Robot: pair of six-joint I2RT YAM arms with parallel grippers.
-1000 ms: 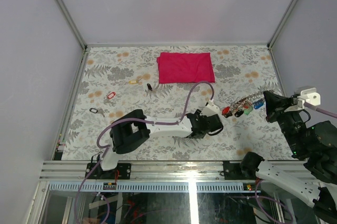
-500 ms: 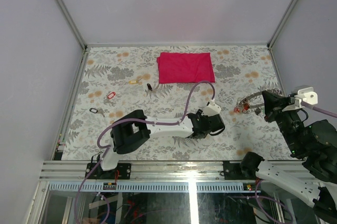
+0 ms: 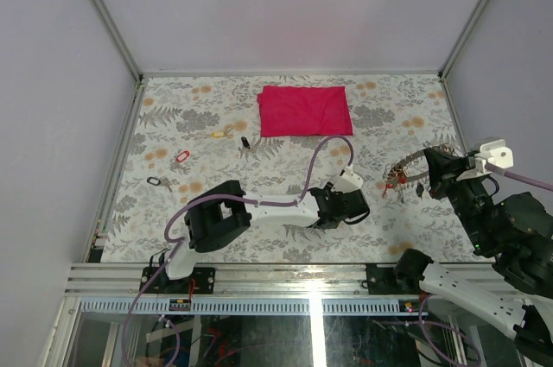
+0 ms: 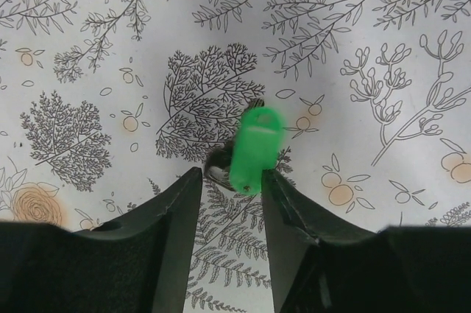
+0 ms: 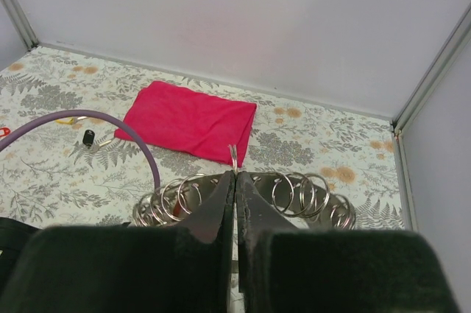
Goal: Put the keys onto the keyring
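A green-tagged key (image 4: pixel 254 149) lies on the patterned table at the tips of my left gripper (image 4: pixel 232 173). The jaws stand apart, the tag against the right fingertip and a gap on the left. My right gripper (image 5: pixel 235 174) is shut on the keyring (image 5: pixel 324 199), a metal band carrying many small split rings. From above, the keyring (image 3: pixel 416 162) hangs off my right gripper (image 3: pixel 439 174) with red-tagged keys (image 3: pixel 396 180) bunched at its left end. My left gripper (image 3: pixel 352 199) points down left of it. Loose keys lie far left: yellow (image 3: pixel 222 133), black (image 3: pixel 245 142), red (image 3: pixel 181 156).
A folded red cloth (image 3: pixel 304 110) lies at the back centre. The left arm's purple cable (image 3: pixel 315 155) arcs over the table's middle. Another small key (image 3: pixel 155 181) rests near the left rail. Grey walls enclose the table.
My right gripper has barely moved with the keyring, and its keys have bunched at one end. The left jaws have narrowed slightly.
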